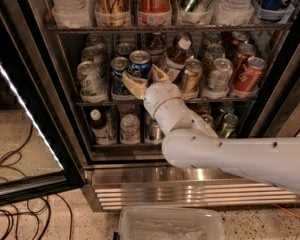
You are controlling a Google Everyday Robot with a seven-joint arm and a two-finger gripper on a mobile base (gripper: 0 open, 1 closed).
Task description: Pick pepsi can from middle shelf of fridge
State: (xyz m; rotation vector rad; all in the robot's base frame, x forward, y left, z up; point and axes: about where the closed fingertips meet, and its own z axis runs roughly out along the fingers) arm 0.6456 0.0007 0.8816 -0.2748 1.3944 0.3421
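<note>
The pepsi can [140, 63], blue with a silver top, stands at the front of the fridge's middle shelf [97, 103], left of centre. My gripper [144, 80] reaches into the fridge [190, 176] from the lower right on a white arm. Its cream fingers [133, 87] sit on either side of the can's lower part, closed against it. The can's base is hidden behind the fingers. The can is upright and level with its neighbours.
Pale green-white cans [90, 79] stand to the left, a brown bottle [174, 59], gold-brown cans [191, 74] and red cans [250, 74] to the right. The open glass door [25, 114] is at the left. A clear bin [170, 224] and cables [15, 214] lie on the floor.
</note>
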